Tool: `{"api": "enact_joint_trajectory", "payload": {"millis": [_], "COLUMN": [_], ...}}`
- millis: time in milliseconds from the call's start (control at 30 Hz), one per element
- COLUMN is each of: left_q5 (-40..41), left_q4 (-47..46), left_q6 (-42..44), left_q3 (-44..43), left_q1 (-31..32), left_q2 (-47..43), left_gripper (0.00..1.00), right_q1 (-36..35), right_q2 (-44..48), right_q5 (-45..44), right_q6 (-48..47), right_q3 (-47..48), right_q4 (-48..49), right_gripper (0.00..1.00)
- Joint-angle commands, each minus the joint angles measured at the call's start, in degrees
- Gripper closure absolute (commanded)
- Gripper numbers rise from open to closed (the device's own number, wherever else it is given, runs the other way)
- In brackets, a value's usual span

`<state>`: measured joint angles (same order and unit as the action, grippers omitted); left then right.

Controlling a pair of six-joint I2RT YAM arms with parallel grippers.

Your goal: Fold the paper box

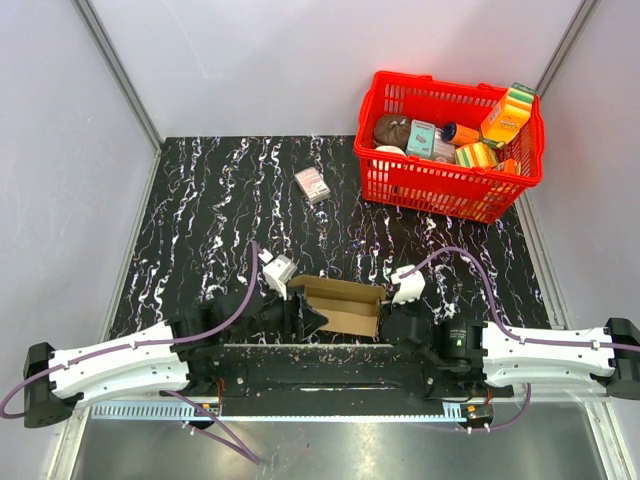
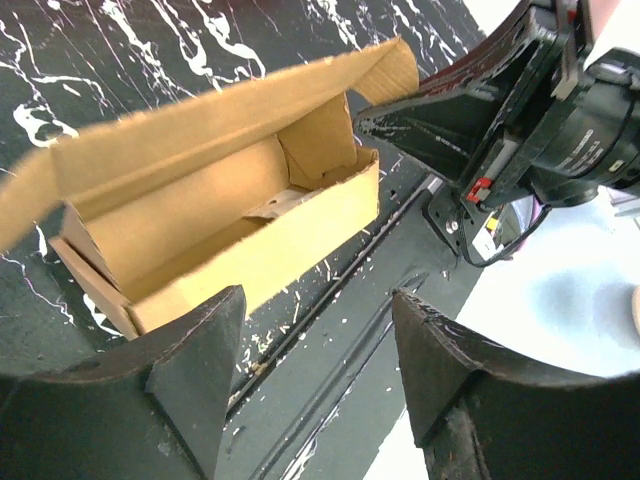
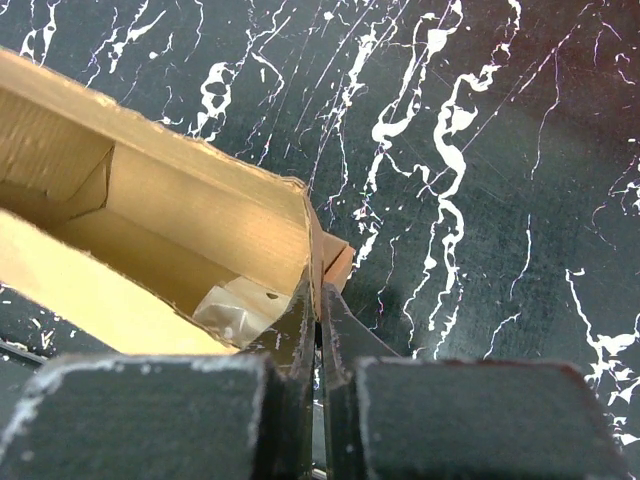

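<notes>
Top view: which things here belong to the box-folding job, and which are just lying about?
Job:
- paper box, brown, top open
- right gripper, shut on the box's end wall
- left gripper, open, at the box's other end

Lying about:
- small white-and-pink carton, farther back on the table
- red basket at back right
- grocery packs inside the basket

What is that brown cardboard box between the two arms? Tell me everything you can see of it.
The paper box is plain brown, unprinted cardboard, slim and rectangular, only half formed: its walls stand up, its top is open, and a long lid flap rises along its far side. It lies on the black marbled table near the front edge. The right arm's fingers are shut on its right end wall; the left arm's fingers stand open by its left end, gripping nothing.
</notes>
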<state>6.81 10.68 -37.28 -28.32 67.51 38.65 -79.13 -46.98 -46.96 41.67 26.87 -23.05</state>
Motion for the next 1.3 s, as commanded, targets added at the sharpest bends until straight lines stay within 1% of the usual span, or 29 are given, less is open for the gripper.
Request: {"api": "enact_joint_trajectory", "payload": {"millis": [0, 167, 200, 300, 500, 633, 667, 767, 900, 933, 1067, 1267], "left_q5": [-3.99, -6.46, -8.37, -9.18, -7.51, -6.90, -5.42, -4.09, -3.38, -3.38, -2.94, -0.40], "left_q4": [-3.29, -5.40, -5.75, -6.55, -6.02, -5.67, -5.41, -4.70, -3.74, -3.47, -1.89, -0.14], "left_q6": [0.98, 2.38, 2.65, 3.18, 3.27, 2.56, 2.56, 2.39, 2.21, 2.21, 2.30, 3.09], "left_q3": [1.16, 0.98, 0.81, 0.02, 0.01, 0.80, 0.89, 1.77, 2.21, 2.30, 2.12, 1.51], "left_q1": [0.35, 0.43, 0.43, 0.52, 0.52, 0.52, 0.52, 0.43, 0.52, 0.52, 0.52, 0.52], "left_q2": [0.72, -1.47, -2.52, -4.72, -8.59, -10.70, -11.66, -13.51, -14.83, -15.01, -16.15, -17.29], "left_gripper": [0.36, 0.36, 0.36, 0.35, 0.35, 0.35, 0.35, 0.35, 0.35, 0.35, 0.35, 0.35], "right_q1": [-0.85, -1.90, -2.08, -3.22, -6.20, -9.01, -9.80, -11.65, -12.54, -12.62, -13.15, -16.22], "right_q2": [0.75, 0.66, 0.75, 0.75, 0.66, -0.04, -0.13, -1.09, -2.93, -3.20, -4.52, -6.10], "right_q5": [-2.08, -2.78, -2.87, -3.58, -5.77, -9.36, -10.25, -13.24, -15.18, -15.35, -15.01, -16.76], "right_q6": [0.61, 1.04, 0.96, -0.53, -5.62, -8.01, -8.53, -11.60, -19.50, -20.22, -20.40, -15.75], "right_q3": [2.31, 2.31, 2.13, 1.87, 1.87, 2.13, 2.22, 1.52, -0.68, -1.12, -1.12, 0.02], "right_q4": [0.29, -0.07, 0.11, 1.16, 4.58, 5.82, 6.00, 9.41, 19.68, 20.75, 21.64, 16.99], "right_gripper": [0.96, 0.96, 0.96, 0.96, 0.95, 0.94, 0.94, 0.94, 0.94, 0.94, 0.94, 0.94]}}
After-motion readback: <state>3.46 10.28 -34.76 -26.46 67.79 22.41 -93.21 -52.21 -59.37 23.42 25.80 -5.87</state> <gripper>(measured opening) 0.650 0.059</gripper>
